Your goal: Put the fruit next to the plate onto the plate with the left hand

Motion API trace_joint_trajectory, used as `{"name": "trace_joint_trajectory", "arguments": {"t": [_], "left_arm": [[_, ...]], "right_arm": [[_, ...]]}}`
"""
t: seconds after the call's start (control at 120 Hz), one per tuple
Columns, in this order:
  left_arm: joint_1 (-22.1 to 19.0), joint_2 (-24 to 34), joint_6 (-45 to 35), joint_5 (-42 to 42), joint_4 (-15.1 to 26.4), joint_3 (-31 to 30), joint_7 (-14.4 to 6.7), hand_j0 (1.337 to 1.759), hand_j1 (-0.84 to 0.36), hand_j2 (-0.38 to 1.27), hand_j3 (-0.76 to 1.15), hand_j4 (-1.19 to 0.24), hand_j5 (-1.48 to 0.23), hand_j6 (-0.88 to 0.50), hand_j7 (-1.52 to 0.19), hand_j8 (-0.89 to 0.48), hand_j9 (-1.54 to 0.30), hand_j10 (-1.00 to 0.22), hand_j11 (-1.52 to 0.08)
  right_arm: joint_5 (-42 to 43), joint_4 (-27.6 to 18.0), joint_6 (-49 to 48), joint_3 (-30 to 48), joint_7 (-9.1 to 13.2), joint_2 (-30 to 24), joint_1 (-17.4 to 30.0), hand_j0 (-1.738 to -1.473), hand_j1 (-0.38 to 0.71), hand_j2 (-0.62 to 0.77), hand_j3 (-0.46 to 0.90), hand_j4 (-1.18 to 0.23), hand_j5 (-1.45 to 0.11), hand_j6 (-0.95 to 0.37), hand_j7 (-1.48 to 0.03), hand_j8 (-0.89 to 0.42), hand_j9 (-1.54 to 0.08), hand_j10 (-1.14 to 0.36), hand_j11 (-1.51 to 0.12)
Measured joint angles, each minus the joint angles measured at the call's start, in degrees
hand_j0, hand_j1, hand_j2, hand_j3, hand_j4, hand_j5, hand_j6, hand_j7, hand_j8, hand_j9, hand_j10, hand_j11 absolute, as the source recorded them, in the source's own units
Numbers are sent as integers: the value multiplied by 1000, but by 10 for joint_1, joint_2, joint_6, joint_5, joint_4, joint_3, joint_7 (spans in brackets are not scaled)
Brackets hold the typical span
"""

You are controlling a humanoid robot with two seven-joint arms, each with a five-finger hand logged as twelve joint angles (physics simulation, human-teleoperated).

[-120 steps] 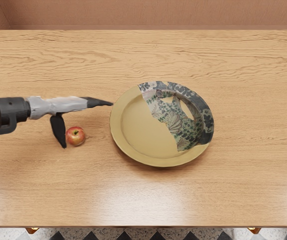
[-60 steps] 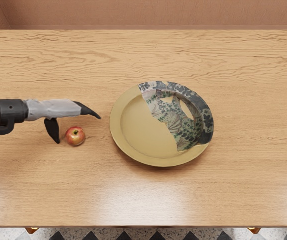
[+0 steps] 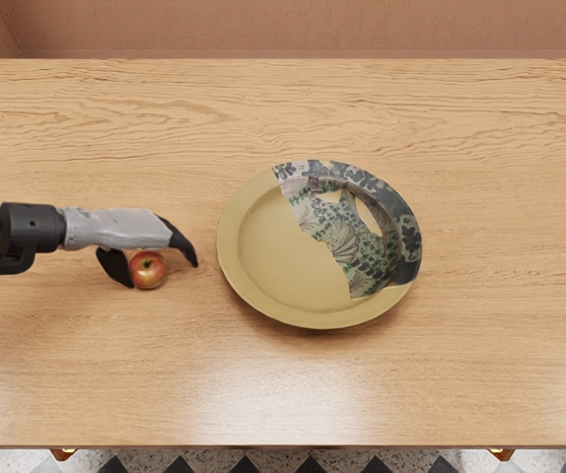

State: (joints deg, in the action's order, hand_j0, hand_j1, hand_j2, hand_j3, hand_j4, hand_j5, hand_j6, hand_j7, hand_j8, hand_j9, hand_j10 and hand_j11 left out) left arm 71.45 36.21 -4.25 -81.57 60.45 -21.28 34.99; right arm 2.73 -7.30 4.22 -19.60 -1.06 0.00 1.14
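A small red apple lies on the wooden table just left of a yellow plate with a leafy patterned patch on its right side. My left hand comes in from the left edge and hovers right over the apple. Its dark fingers curve down past the apple's far and right side, and the thumb reaches down on its left. The fingers bracket the fruit without clearly clasping it. The apple rests on the table, a short gap away from the plate's rim.
The wooden table stretches wide around the plate, and its front edge runs along the bottom of the view. A wall rises behind the far edge.
The left hand has dropped down over the apple, and its fingers have curled from pointing at the plate to arching around the fruit. The apple has not moved.
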Motion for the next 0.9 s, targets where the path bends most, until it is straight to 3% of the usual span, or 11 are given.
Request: {"name": "trace_joint_trajectory", "arguments": {"t": [0.475,0.9], "left_arm": [[-1,5,-15,-10,-4,-5,0,1658,-229,121,0,-499,-648,-499,-648,-499,-648,-498,-648],[-7,3,-44,-9,-17,-5,0,1657,-272,286,0,-598,-784,-479,-789,-507,-787,-595,-788]], "right_arm": [[0,0,0,0,0,0,0,-1658,-349,0,0,0,0,0,0,0,0,0,0],[0,0,0,0,0,0,0,-1658,-349,0,0,0,0,-1,0,0,0,0,0]]}}
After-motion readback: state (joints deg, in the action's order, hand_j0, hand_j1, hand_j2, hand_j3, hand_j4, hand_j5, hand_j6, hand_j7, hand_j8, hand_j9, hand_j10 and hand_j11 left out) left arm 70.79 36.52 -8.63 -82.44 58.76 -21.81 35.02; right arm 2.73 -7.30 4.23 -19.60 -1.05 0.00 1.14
